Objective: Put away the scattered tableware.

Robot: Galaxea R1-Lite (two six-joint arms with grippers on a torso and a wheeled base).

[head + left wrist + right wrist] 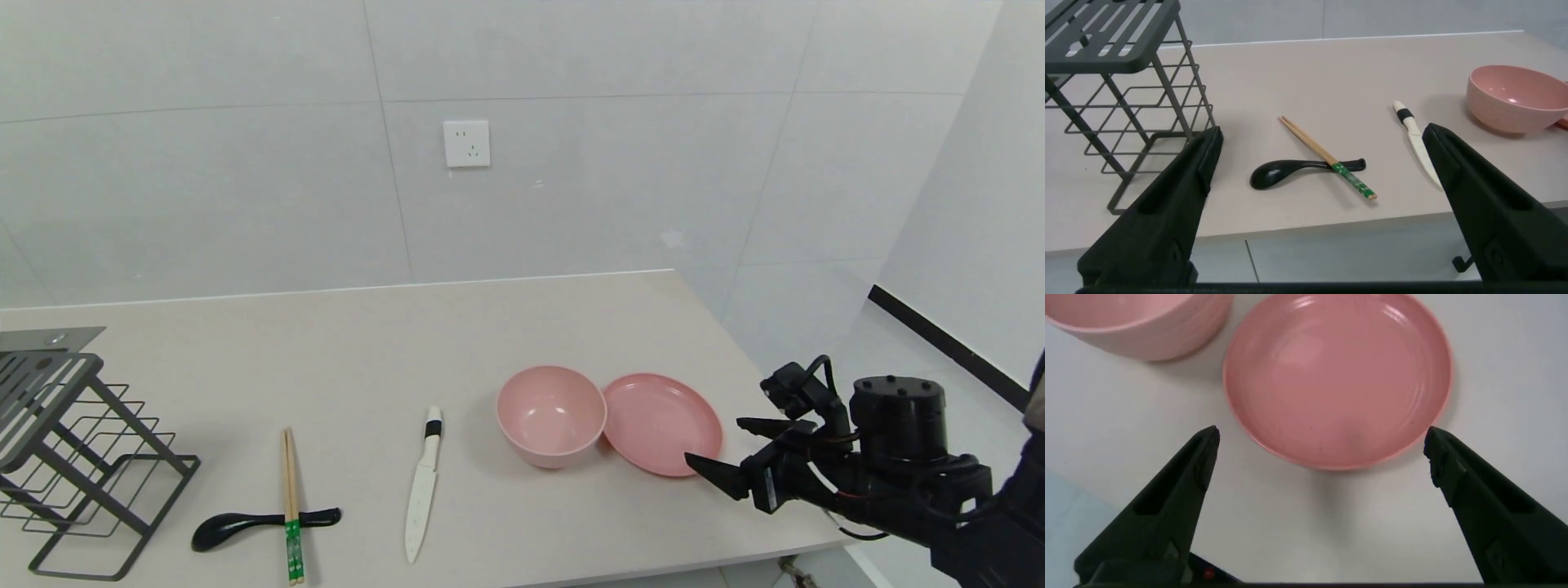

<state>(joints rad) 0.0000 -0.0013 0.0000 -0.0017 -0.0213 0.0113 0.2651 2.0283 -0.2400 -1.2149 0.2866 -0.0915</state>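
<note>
A pink bowl (551, 415) and a pink plate (661, 420) sit side by side, touching, near the table's right end. My right gripper (717, 443) hovers open just right of the plate, at the table's front right corner; in its wrist view the right gripper (1323, 434) frames the plate (1339, 376), with the bowl (1143, 322) beyond. A white knife (423, 486), a pair of chopsticks (291, 506) and a black spoon (245, 521) lie along the front; the chopsticks cross the spoon's handle. My left gripper (1323, 135) is open, held off the table's front edge facing the spoon (1282, 171).
A dark wire dish rack (73, 457) stands at the table's left end. The beige table (408, 343) backs onto a tiled wall with a socket (466, 144). The table's right edge drops off just past the plate.
</note>
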